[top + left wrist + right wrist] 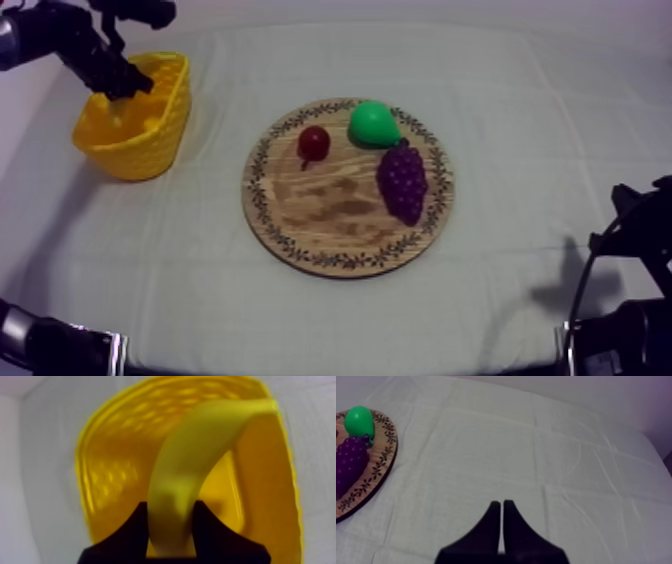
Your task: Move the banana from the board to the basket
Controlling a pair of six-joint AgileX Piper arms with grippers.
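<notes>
My left gripper (118, 78) hangs over the yellow basket (150, 140) at the far left of the table. In the left wrist view it (170, 528) is shut on the banana (200, 456), which curves up between the black fingers (131, 532) above the basket's inside (115, 461). The round wooden board (330, 215) lies mid-table, well to the right of the basket. My right gripper (502, 518) is shut on nothing, its fingers together as a narrow wedge over bare cloth, to the right of the board (383, 458).
On the board lie a small red fruit (314, 143), a green pear (373, 124) and purple grapes (402, 180). Pear (359, 420) and grapes (348, 463) also appear beside my right gripper. My right arm (630, 250) rests at the near right edge.
</notes>
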